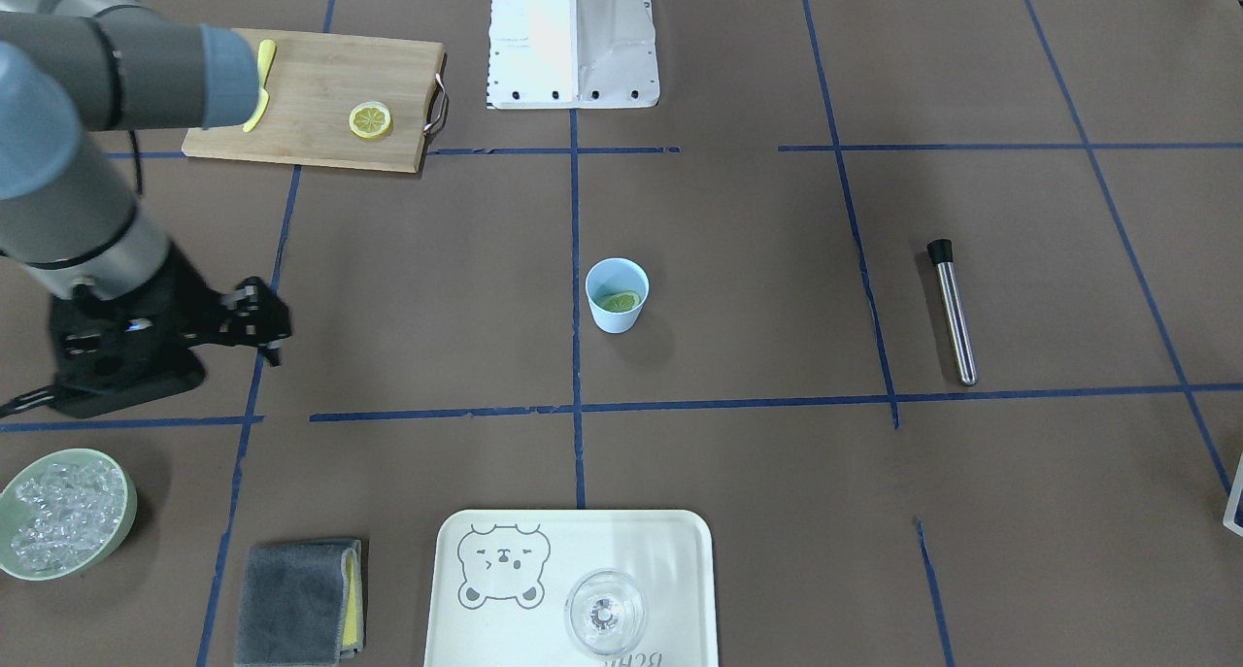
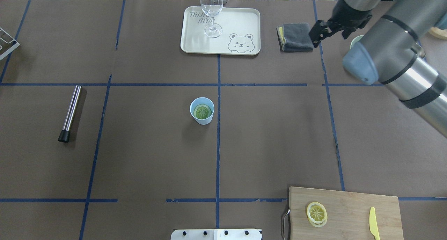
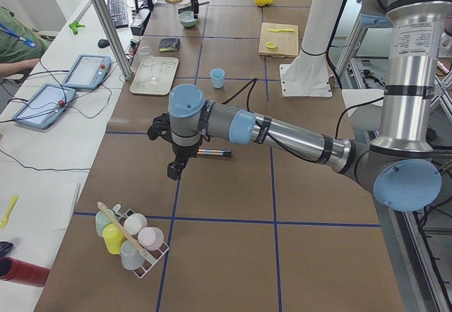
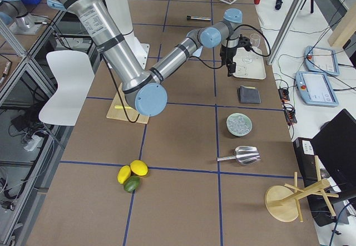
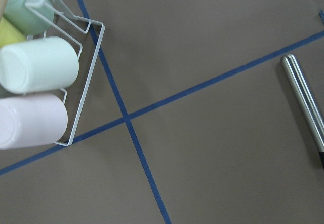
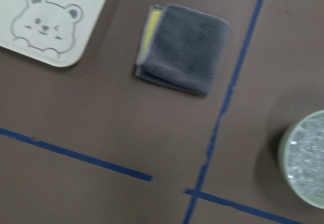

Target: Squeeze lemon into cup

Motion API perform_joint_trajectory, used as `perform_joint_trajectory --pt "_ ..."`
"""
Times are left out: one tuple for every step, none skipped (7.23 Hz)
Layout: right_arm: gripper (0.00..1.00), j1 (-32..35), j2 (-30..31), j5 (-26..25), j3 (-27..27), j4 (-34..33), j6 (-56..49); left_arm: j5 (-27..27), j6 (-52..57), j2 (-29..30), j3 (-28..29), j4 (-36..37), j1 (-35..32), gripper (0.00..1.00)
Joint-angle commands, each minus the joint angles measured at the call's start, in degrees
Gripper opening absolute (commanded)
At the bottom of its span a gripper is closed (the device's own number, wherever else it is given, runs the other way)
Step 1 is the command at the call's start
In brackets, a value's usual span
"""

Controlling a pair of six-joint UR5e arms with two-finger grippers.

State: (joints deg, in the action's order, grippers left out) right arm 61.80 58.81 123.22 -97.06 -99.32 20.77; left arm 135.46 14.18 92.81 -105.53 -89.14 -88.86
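Note:
The pale blue cup (image 1: 617, 296) stands upright at the table's middle and also shows in the overhead view (image 2: 202, 110). One lemon slice (image 1: 621, 302) lies inside it (image 2: 202, 111). A second lemon slice (image 1: 370, 119) lies on the wooden cutting board (image 2: 349, 208). My right gripper (image 1: 267, 322) hangs open and empty above the table, far from the cup, near the grey cloth (image 2: 297, 36). My left gripper (image 3: 173, 169) shows only in the exterior left view, above the table beside the steel tube. I cannot tell whether it is open or shut.
A steel tube with a black cap (image 1: 952, 313) lies on my left side. A cream tray (image 1: 680, 550) holds a clear glass (image 1: 604, 611). A green bowl of ice (image 1: 63, 512) sits beyond the cloth. A yellow knife (image 2: 374, 223) lies on the board. A wire rack of cups (image 5: 30, 67) stands at far left.

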Motion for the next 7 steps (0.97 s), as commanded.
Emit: perform_joint_trajectory --pt "1.0 12.2 11.5 6.6 -0.8 0.0 -18.7 0.3 0.2 0.8 1.0 -8.5 0.0 1.0" --pt "1.0 16.7 18.6 7.9 -0.4 0.5 -22.3 0.7 0.1 1.0 4.8 -16.9 0.0 1.0" --pt "1.0 21.7 23.9 7.7 0.4 0.6 -29.2 0.8 -1.4 1.1 5.8 -21.0 0.1 1.0" --pt "1.0 27.0 26.2 8.5 1.7 0.5 -37.6 0.6 -6.7 1.2 5.3 -21.9 0.1 1.0" --pt "1.0 28.3 30.2 8.0 1.3 0.7 -40.8 0.7 -8.9 1.9 3.9 -22.4 0.9 1.0" --pt "1.0 29.7 30.8 7.7 1.7 0.4 -40.5 0.1 -9.7 2.4 4.0 -21.4 9.7 1.0" --pt "1.0 30.6 31.8 7.7 1.6 0.5 -40.7 -0.5 -17.1 3.1 4.7 -21.3 11.4 1.0"
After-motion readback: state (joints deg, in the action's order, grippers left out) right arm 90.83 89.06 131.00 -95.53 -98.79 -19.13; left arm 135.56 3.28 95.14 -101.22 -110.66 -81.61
